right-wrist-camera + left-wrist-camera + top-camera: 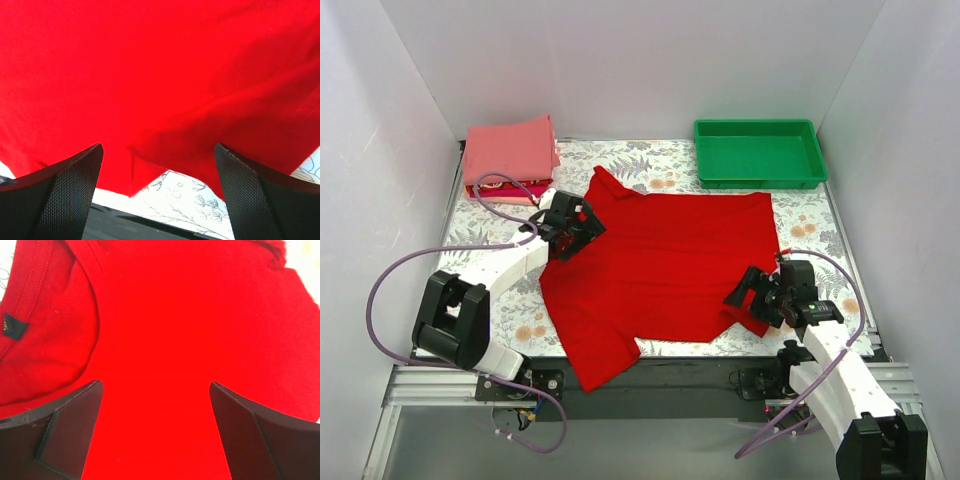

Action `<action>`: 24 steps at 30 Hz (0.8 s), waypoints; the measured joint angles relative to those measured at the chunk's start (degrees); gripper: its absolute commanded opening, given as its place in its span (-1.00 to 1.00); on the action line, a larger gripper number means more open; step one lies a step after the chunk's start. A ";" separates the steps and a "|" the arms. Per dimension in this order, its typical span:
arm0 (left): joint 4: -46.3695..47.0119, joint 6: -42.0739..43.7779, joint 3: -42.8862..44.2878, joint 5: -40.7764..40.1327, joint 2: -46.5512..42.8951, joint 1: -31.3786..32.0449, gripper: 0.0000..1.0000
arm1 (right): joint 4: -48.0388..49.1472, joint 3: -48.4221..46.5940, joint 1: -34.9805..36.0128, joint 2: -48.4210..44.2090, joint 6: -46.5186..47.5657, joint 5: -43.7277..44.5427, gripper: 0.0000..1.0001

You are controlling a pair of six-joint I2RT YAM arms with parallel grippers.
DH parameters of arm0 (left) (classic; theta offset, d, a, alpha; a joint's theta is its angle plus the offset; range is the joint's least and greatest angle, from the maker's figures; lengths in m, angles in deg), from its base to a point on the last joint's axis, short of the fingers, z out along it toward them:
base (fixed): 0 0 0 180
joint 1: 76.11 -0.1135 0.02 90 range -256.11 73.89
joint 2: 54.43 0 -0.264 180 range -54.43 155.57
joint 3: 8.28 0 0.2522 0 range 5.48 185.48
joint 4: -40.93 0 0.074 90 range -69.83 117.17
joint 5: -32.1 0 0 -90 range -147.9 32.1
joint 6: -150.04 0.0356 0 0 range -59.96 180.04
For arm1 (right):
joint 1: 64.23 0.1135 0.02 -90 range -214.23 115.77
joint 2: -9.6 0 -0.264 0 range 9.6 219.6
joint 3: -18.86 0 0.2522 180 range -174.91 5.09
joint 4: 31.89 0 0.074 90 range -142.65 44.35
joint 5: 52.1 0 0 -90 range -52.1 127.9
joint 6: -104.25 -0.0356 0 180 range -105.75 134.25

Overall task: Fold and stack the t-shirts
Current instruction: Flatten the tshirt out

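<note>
A bright red t-shirt lies spread flat on the floral table cover. My left gripper hovers open over its left side near the collar; the left wrist view shows red cloth, the neckline and a dark label between wide-apart fingers. My right gripper is open at the shirt's near right corner; the right wrist view shows the red hem folded at the table edge. A stack of folded shirts, salmon-pink on top with magenta below, sits at the far left.
A green plastic tray stands at the far right. White walls enclose the table on three sides. The table's near edge and black rail run below the shirt's lower sleeve. Purple cables loop beside both arms.
</note>
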 measured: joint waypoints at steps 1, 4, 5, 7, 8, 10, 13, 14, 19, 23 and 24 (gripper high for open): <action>0.39 0.00 -0.07 0.09 0.59 0.04 0.74 | -0.07 0.00 0.00 -0.09 -0.61 0.39 0.97; 1.01 0.02 -0.09 0.07 2.29 0.02 0.75 | -0.85 -0.02 0.07 -0.98 -2.16 2.16 0.97; 1.20 0.02 -0.09 -0.02 2.89 0.02 0.75 | -1.49 -0.13 0.13 -1.33 -2.82 3.06 0.97; 1.31 0.02 -0.09 -0.35 3.78 0.02 0.75 | -3.58 -0.59 0.15 -1.84 -3.78 5.09 0.97; 1.36 0.02 -0.09 -0.66 4.74 0.02 0.75 | -4.61 -0.92 0.15 -1.92 -3.93 5.95 0.97; 1.44 0.02 -0.04 -1.46 6.45 0.02 0.75 | -7.91 -2.12 0.15 -1.90 -4.31 8.17 0.97; 1.29 0.07 0.07 -2.27 8.68 0.00 0.76 | -11.98 -4.31 -0.07 -1.22 -4.22 11.47 0.97; 1.09 0.15 0.24 -2.56 9.66 -0.09 0.75 | -12.92 -4.92 -0.20 -0.85 -4.04 12.17 0.97; 0.74 0.57 1.05 -3.34 10.78 -0.63 0.77 | -15.04 -6.23 -0.98 2.56 -3.41 13.81 0.97; 0.20 0.68 1.09 -4.42 10.78 -1.97 0.79 | -16.85 -7.45 -1.46 5.35 -2.71 15.37 0.97; 0.15 0.72 1.11 -4.52 10.80 -2.29 0.78 | -17.29 -8.31 -1.53 5.53 -2.34 15.87 0.97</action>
